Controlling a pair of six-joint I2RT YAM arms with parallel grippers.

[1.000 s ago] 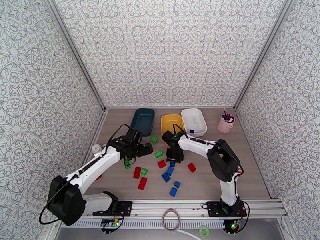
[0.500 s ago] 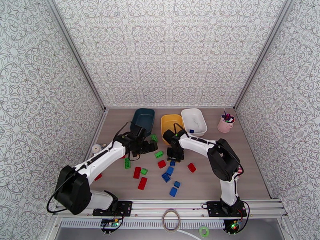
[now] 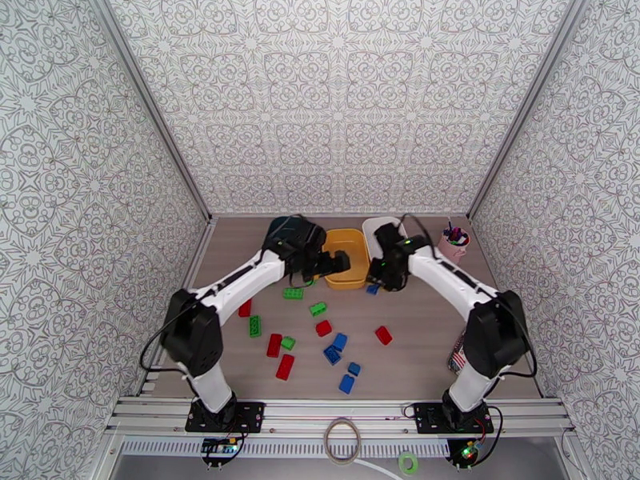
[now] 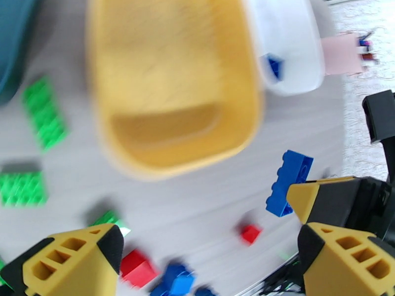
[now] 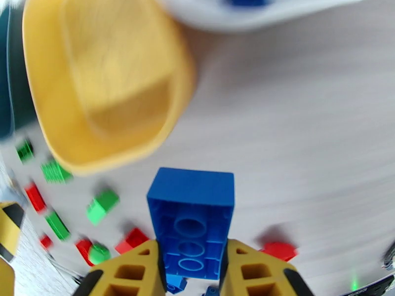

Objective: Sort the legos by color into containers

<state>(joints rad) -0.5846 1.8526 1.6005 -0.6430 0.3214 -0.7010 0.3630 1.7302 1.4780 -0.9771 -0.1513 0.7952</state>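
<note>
Right now our right hand (image 5: 191,265) is clenched on a blue lego (image 5: 190,218), which sticks out beyond its fingertips above the table (image 5: 306,144), just beside the yellow tub (image 5: 108,60). Our left hand (image 3: 338,262) is spread wide.

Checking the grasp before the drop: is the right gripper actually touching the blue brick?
Touching. The right wrist view shows the blue brick pinched between both fingers of the right gripper.
</note>
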